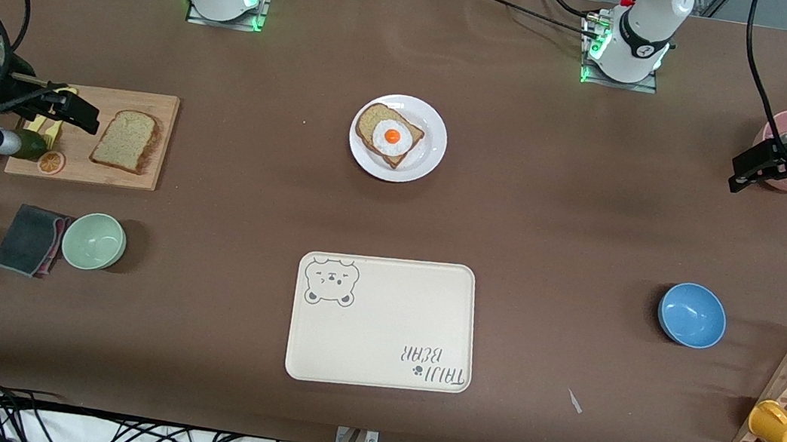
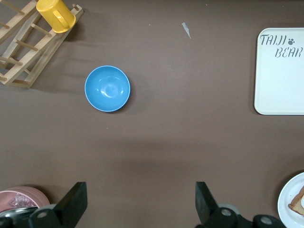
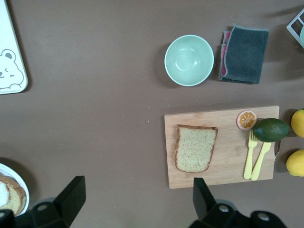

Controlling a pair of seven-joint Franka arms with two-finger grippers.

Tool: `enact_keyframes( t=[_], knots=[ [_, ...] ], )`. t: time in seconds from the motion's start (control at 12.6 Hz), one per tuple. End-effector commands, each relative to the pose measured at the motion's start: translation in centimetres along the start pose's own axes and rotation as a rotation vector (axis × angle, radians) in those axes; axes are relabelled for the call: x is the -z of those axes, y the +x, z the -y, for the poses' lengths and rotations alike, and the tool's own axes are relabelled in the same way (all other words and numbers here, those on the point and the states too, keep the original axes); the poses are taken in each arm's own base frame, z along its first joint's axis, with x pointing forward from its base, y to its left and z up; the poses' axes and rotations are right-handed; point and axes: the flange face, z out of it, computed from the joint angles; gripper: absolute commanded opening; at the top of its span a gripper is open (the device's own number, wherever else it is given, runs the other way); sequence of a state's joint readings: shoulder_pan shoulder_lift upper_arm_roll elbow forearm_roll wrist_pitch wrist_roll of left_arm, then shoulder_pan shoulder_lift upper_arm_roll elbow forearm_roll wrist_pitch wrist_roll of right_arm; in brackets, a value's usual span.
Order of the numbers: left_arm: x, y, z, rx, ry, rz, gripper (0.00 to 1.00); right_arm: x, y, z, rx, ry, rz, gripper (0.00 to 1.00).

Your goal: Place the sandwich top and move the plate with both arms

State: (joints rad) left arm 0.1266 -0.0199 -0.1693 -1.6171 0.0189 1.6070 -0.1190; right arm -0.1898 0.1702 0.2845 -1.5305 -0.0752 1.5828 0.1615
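Note:
The sandwich top (image 1: 126,140) is a plain speckled bread slice lying on a wooden cutting board (image 1: 85,165) toward the right arm's end of the table; it also shows in the right wrist view (image 3: 195,148). The white plate (image 1: 436,143) sits mid-table near the arm bases and carries a bread slice with a fried egg (image 1: 389,134). The plate's edge shows in the left wrist view (image 2: 289,204) and the right wrist view (image 3: 16,175). My right gripper (image 1: 77,111) (image 3: 137,199) hangs open and empty, high over the board's end. My left gripper (image 1: 750,169) (image 2: 141,202) hangs open and empty, high over the left arm's end.
A cream bear-print tray (image 1: 384,322) lies nearer the front camera than the plate. A green bowl (image 1: 94,240) and grey cloth (image 1: 30,239) lie nearer than the board. A blue bowl (image 1: 691,313), a wooden rack with a yellow mug (image 1: 781,426) and a pink dish (image 1: 786,124) are at the left arm's end.

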Motion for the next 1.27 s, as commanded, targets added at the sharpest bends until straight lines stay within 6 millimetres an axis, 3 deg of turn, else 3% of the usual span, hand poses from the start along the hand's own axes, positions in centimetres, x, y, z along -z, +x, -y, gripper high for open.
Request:
enact_keyframes(
  t=[0.0,1.19],
  knots=[
    [0.75,0.12,-0.28,0.006,-0.023,0.005,1.0,0.47,0.54,0.23,-0.039,-0.016,-0.004,1.0],
    [1.28,-0.06,-0.72,-0.001,-0.028,0.007,1.0,0.43,0.7,-0.05,0.039,-0.008,-0.009,1.0]
  ],
)
